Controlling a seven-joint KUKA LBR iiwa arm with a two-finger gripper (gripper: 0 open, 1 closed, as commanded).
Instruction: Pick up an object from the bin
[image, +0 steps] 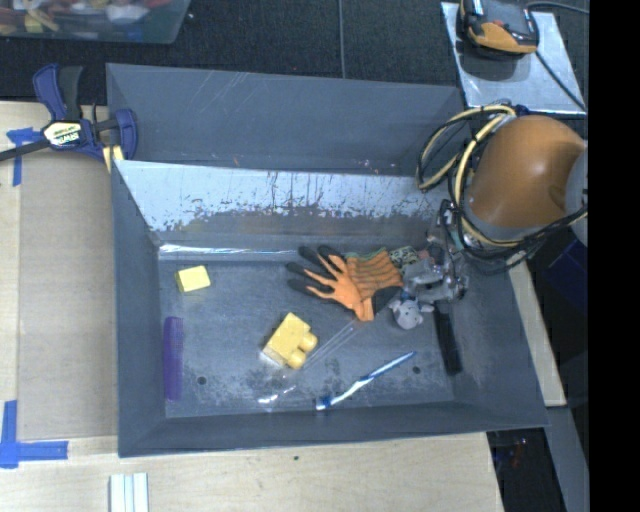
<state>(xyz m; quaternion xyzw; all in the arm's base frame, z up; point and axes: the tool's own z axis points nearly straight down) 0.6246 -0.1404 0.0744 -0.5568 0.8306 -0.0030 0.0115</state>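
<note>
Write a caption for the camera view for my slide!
Robot gripper at the grey bin's right side, beside an orange-and-black glove.

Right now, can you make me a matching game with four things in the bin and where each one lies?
Things:
1. orange glove
2. purple stick
3. small yellow block
4. blue-tipped thin stick

Places:
A. along the left wall
B. by the near wall, low in the view
C. mid-bin, beside the gripper
D. far left corner of the floor

Pairs: 1-C, 2-A, 3-D, 4-B
</note>
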